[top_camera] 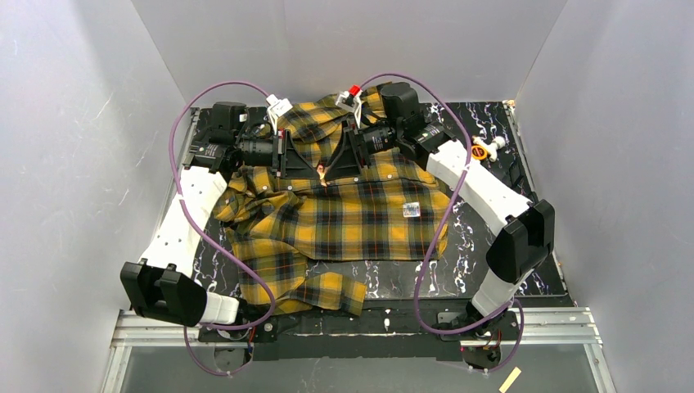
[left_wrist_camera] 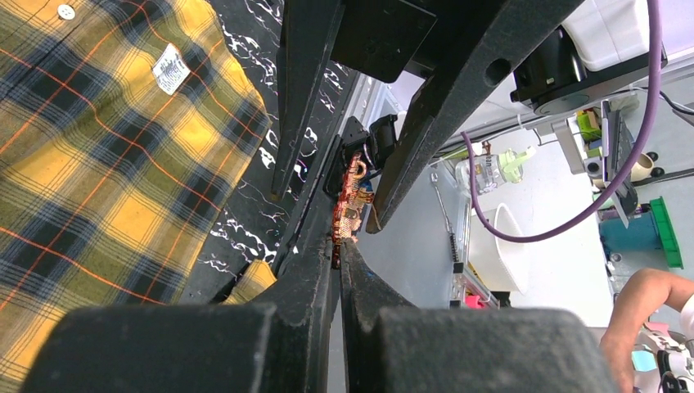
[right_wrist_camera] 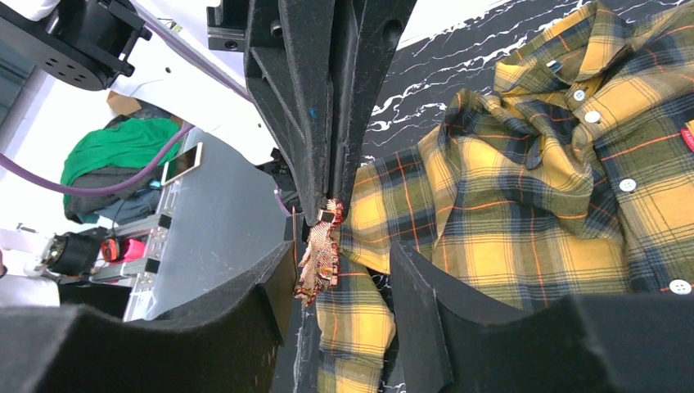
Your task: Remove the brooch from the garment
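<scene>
Copper-toned brooch point(right_wrist_camera: 317, 262) pinched in the closed left gripper point(right_wrist_camera: 329, 205); right gripper point(right_wrist_camera: 342, 262) straddles it, jaws apart. Next, likely: close the right gripper on the brooch.

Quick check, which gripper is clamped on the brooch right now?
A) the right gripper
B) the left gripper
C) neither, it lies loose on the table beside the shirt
B: the left gripper has its fingers closed together on the brooch, while the right gripper has its jaws standing apart, not clamped on it.
</scene>
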Available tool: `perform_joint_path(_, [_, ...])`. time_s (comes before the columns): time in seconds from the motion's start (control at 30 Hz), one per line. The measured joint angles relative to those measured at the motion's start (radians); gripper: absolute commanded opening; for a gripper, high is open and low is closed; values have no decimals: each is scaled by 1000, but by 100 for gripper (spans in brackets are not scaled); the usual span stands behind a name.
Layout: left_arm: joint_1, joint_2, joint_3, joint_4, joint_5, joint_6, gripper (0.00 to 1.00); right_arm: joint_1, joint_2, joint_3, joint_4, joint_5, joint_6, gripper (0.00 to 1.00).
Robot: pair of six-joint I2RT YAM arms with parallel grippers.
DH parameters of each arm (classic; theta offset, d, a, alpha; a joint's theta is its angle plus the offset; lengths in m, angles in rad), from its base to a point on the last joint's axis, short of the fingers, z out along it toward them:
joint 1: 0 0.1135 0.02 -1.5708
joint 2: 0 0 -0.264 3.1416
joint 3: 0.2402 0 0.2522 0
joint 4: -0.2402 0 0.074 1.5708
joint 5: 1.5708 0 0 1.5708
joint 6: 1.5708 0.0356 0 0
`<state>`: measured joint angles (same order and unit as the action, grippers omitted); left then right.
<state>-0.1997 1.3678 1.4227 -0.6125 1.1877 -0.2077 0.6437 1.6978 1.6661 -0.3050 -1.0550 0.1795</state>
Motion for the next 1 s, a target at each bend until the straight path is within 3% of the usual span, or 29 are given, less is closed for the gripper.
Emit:
perform_joint_path(0.57, [-8,0,7,-9,-37,40,0,0,18,0,5,-15,39,40])
perform_joint_path(1.0, [-11,0,15,-25,-96,74,0,8,32,24,-45,63,51,31])
